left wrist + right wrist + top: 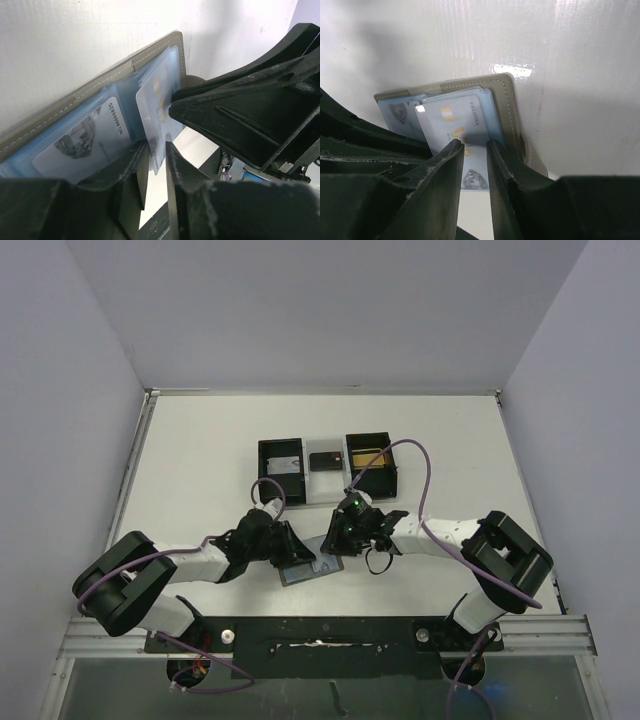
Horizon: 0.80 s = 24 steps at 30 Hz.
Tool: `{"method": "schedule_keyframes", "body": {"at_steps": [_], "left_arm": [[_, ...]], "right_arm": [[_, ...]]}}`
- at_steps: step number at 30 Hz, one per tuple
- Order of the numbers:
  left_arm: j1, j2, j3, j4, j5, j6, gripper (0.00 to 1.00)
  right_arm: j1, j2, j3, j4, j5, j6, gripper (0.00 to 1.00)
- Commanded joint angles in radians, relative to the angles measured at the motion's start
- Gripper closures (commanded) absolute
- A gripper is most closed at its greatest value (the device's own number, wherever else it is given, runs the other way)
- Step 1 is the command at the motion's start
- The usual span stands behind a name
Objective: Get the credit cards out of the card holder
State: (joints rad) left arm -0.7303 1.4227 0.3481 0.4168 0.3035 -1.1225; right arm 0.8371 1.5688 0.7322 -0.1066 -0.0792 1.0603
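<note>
The card holder [298, 575] [100, 82] [506, 102] lies open on the white table between both arms. One credit card [156, 95] [452, 117], pale with gold lettering, sticks partly out of the right panel. My left gripper [297, 553] [156, 147] has its jaws drawn in on that card's near corner. My right gripper [336, 543] [473, 145] stands narrowly open, its fingertips [454, 146] down on the card's face. Another credit card [82, 142] [400, 111] sits inside the left panel.
A black three-compartment tray [262, 468] stands just beyond the arms, with small items in it. The table's side edges and pale walls close in left and right. A black rail [330, 633] runs along the near edge.
</note>
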Motion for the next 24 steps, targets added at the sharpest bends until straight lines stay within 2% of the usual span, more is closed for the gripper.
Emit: {"method": "schedule_keyframes", "body": {"at_steps": [1, 11, 24], "left_arm": [[-0.001, -0.039, -0.008, 0.079, 0.01, -0.02, 0.84], [0.003, -0.057, -0.001, 0.048, 0.003, -0.011, 0.99], [0.017, -0.142, -0.062, -0.054, -0.022, 0.01, 1.0]], "right_arm": [[-0.003, 0.054, -0.007, -0.081, 0.038, -0.023, 0.72], [-0.003, 0.05, -0.01, -0.088, 0.046, -0.014, 0.72], [-0.003, 0.043, -0.011, -0.091, 0.049, -0.014, 0.72]]}}
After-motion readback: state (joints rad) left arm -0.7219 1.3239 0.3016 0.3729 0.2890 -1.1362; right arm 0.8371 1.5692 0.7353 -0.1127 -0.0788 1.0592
